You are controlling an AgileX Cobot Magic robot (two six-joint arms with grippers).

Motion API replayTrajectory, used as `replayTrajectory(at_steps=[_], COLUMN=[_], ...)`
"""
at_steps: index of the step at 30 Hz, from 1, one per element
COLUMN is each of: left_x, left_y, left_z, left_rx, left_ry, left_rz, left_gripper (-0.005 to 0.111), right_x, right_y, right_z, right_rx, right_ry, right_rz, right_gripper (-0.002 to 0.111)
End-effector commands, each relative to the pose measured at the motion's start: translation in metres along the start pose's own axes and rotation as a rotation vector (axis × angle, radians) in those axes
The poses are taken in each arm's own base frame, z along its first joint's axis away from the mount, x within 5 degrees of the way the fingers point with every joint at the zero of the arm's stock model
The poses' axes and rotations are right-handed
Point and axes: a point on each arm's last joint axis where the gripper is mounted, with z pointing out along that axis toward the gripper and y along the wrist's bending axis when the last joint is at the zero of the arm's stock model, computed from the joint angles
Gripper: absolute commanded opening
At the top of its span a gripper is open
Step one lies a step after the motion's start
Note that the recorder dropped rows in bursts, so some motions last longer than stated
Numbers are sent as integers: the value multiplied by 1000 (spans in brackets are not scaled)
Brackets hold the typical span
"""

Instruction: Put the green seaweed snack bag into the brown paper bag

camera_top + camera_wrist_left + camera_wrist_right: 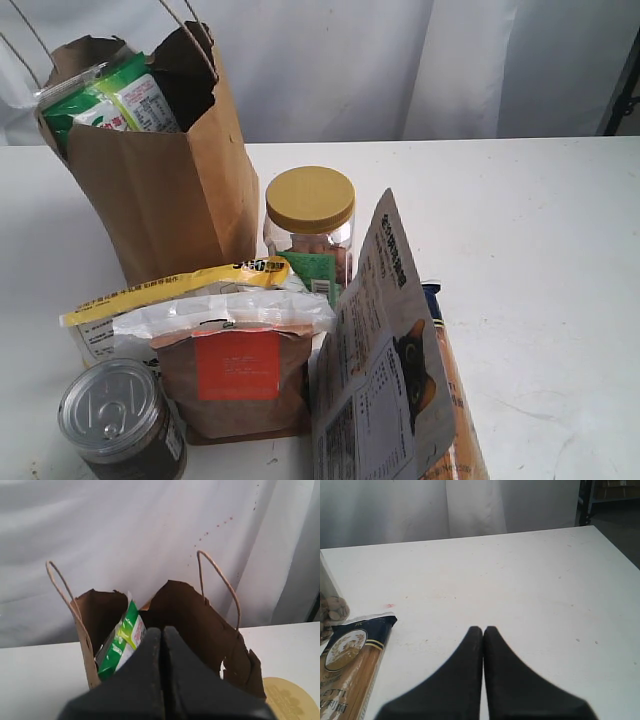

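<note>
The tall brown paper bag [165, 190] stands at the back left of the white table, its torn top open and string handles up. The green seaweed snack bag [110, 95] sits inside it, its upper end sticking out of the mouth with the white-panelled back showing. In the left wrist view the brown paper bag [200, 630] and the green seaweed snack bag [122, 642] lie just beyond my left gripper [161, 630], which is shut with nothing between its fingers. My right gripper [483, 629] is shut and empty over bare table. Neither gripper shows in the exterior view.
In front of the paper bag stand a yellow-lidded jar [310, 215], a yellow-topped white pouch [170, 290], a short brown pouch with an orange-red label [237, 375], a tin can [120, 420], a leaning grey printed pouch [385, 350] and a spaghetti pack [345, 675].
</note>
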Motion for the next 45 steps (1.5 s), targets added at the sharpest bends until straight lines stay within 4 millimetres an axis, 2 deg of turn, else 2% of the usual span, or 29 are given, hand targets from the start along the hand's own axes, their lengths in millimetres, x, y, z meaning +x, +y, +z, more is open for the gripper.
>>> replayTrajectory(at_steps=[1, 10, 18, 22, 33, 40, 45], left_x=[12, 44, 43, 40, 41, 66, 81], left_y=[1, 6, 7, 10, 10, 24, 28], left_z=[-21, -50, -82, -95, -97, -113, -121], left_rx=[2, -17, -13, -34, -37, -164, -214], left_ry=[0, 64, 44, -11, -10, -97, -208], left_rz=[-54, -79, -83, -25, -30, -264, -237], left_gripper=[0, 0, 1, 1, 1, 1, 1], right_x=[0, 0, 0, 0, 0, 0, 0], right_y=[0, 0, 0, 0, 0, 0, 0], right_z=[0, 0, 0, 0, 0, 0, 0], right_rx=[4, 4, 4, 4, 4, 4, 4], right_ry=[-4, -4, -4, -4, -4, -4, -4], right_rz=[0, 0, 0, 0, 0, 0, 0], right_gripper=[0, 0, 0, 0, 0, 0, 0])
